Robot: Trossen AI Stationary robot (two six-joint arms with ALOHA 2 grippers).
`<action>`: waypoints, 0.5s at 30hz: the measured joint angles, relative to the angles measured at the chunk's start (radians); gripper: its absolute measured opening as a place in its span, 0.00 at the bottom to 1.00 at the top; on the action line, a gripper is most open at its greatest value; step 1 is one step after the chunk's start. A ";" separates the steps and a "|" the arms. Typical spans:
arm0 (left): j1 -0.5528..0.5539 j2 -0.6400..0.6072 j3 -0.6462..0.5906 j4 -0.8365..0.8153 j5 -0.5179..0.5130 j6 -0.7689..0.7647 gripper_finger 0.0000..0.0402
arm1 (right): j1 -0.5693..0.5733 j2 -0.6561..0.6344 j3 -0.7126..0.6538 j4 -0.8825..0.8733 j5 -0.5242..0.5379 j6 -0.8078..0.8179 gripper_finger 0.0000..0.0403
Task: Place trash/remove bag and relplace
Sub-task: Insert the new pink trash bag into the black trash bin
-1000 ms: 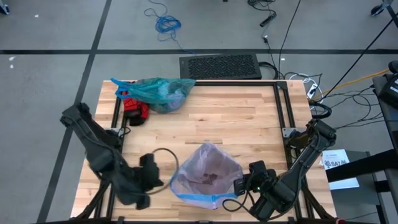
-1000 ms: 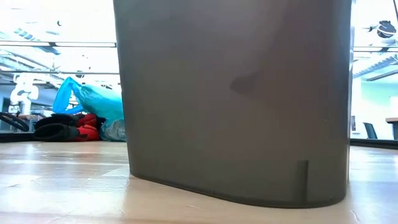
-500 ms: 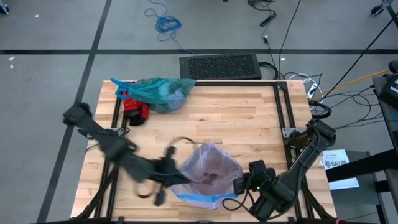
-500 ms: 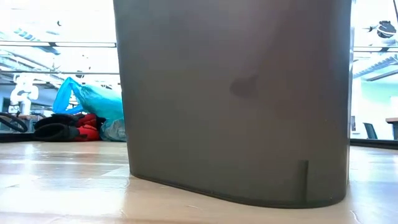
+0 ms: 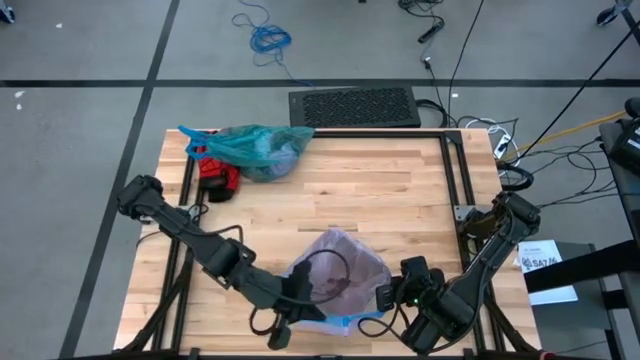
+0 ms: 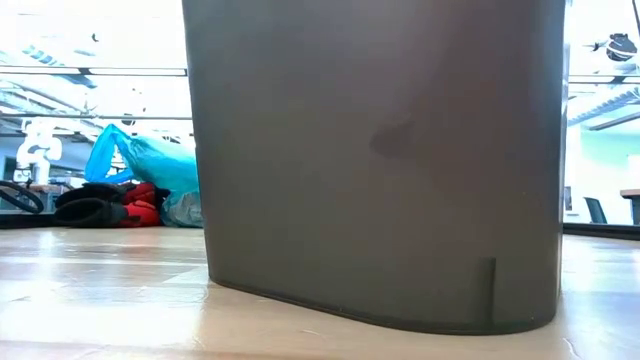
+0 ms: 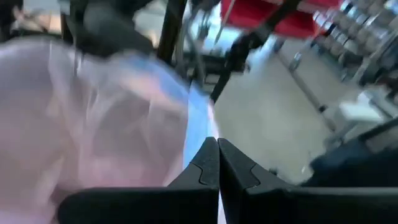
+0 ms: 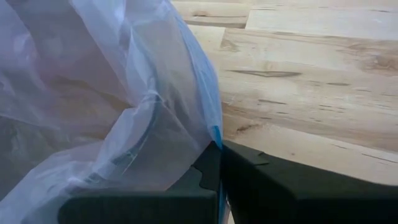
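Wooden table [image 5: 400, 185], teal bag [image 5: 258, 148] well apart from left tool [image 5: 283, 335]

Desk [image 5: 400, 180] middle and far right lie open to you. Pink bag [image 5: 345, 265] and both arms crowd the near edge; the teal bag [image 5: 255, 148] fills the far-left corner.

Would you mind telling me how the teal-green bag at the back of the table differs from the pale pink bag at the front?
The teal-green bag is deep blue-green and lies bunched at the table's far left corner, touched by neither arm. The pink bag is pale pink with a blue edge and sits near the front edge, with the left gripper and right gripper, both shut, at its sides. Both are thin, crinkly, see-through plastic.
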 joint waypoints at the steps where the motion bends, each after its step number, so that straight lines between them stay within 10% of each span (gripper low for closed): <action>1: 0.001 -0.001 0.000 -0.030 -0.009 -0.002 0.00 | 0.000 0.000 0.000 0.000 0.000 0.000 0.00; 15: 0.068 0.007 -0.002 0.004 -0.010 -0.072 0.00 | 0.000 0.000 0.000 -0.001 0.008 -0.004 0.00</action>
